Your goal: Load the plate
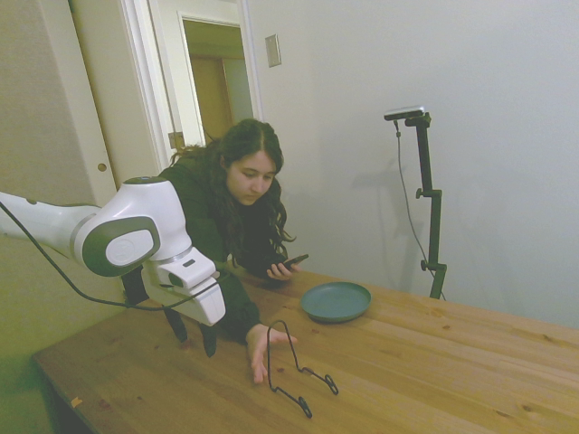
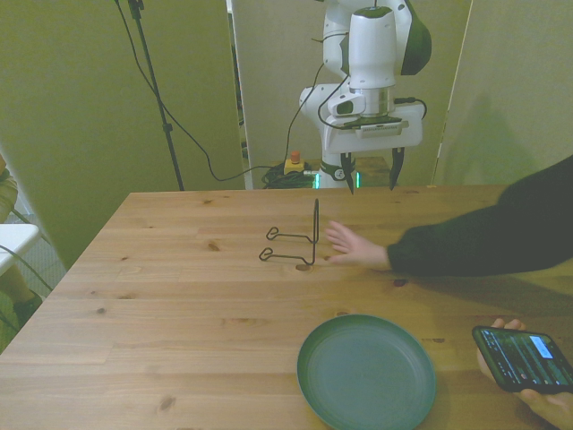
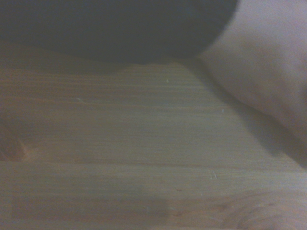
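Right now the gripper (image 2: 368, 173) hangs at the far edge of the worktop (image 2: 179, 296), its two dark fingers (image 2: 345, 169) spread wide apart and pointing down, with nothing between them. From the side view the fingertips look close to the wood, but whether they touch it cannot be told, and part of the gripper is lost against the dark sleeve (image 1: 237, 306) behind it. The wrist view is blurred: only wood grain, a dark mass and a pale patch show, and neither shape can be identified with confidence. Just in front of the gripper, a person's hand (image 2: 352, 245) lies flat on the worktop beside the thin black wire stand (image 2: 293, 242), fingertips just next to its upright loop; contact cannot be made out. The stand rests on the wood with its loop rising straight up. The person leans in across the corner of the worktop, and their other hand (image 2: 537, 399), cut off at the front view's lower right corner, holds a phone (image 2: 522, 357) with a lit screen; nothing on it can be read. The teal plate (image 2: 366, 372) lies flat and bare on the worktop, well apart from the gripper and the stand, near the edge closest to the front camera, its lower rim clipped by that view's border. No labels or writing are legible anywhere.
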Controlling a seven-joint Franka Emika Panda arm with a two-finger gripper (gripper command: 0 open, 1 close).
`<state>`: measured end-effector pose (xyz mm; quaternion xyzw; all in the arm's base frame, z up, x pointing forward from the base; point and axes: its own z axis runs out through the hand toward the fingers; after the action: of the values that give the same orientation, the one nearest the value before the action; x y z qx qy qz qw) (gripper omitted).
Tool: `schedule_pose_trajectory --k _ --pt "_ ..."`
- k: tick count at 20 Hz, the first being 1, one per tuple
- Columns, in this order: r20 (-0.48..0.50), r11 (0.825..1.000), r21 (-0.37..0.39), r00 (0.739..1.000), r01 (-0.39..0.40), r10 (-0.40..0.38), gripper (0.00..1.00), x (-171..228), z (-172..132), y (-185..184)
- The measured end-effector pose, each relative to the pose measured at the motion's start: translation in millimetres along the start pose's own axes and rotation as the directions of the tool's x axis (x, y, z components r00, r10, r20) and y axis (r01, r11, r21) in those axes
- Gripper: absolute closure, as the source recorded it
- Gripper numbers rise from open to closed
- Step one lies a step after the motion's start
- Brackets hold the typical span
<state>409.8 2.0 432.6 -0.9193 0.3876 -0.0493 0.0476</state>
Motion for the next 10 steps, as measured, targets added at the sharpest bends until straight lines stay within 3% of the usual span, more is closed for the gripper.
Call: schedule_pose_trajectory --k 2,7,10 --pt "-0.004 1.0 0.003 1.0 -0.001 0.001 0.0 1 -1 -1" --pt "-0.067 0.999 0.052 0.998 -0.008 0.011 0.0 16 -48 -25" --pt "-0.086 0.998 0.055 0.996 -0.009 0.014 0.0 32 -58 -35"
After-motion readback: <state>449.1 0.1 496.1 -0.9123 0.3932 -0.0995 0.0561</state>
